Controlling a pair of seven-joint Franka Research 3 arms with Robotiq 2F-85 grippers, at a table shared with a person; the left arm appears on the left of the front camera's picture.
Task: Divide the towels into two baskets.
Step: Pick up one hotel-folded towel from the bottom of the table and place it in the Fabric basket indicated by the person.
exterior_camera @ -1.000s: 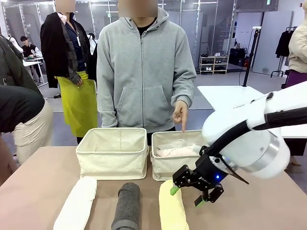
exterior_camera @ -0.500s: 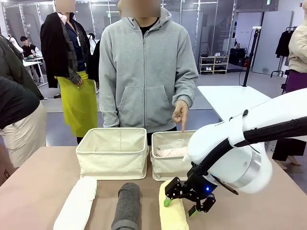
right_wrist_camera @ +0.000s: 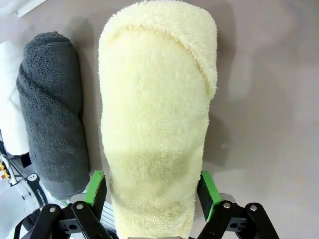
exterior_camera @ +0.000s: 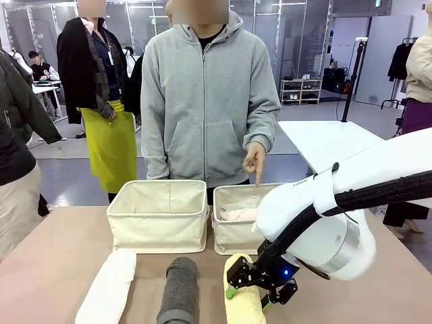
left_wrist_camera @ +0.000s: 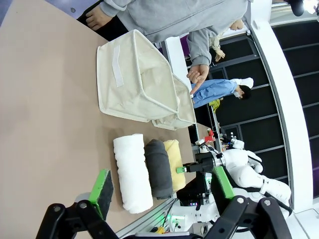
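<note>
Fingers (right_wrist_camera: 96, 190) of the right gripper (right_wrist_camera: 152, 191) are set on either side of the pale yellow towel (right_wrist_camera: 154, 99), with the green pads close against its flanks near one end. Whether the roll is already squeezed cannot be told. That towel is laid flat on the table (exterior_camera: 47, 270), pointing toward the baskets. The dark grey towel (exterior_camera: 179, 290) is laid just beside it and the white towel (exterior_camera: 108, 287) beyond that. The left basket (exterior_camera: 158, 226) and the right basket (exterior_camera: 233, 237) are stood side by side nearer the person. The pale pink towel (exterior_camera: 236, 214) is held in the right basket, and a person's hand (exterior_camera: 254, 160) is pointed down over it. The left gripper (left_wrist_camera: 162, 184) is held with its fingers spread wide above bare tabletop.
</note>
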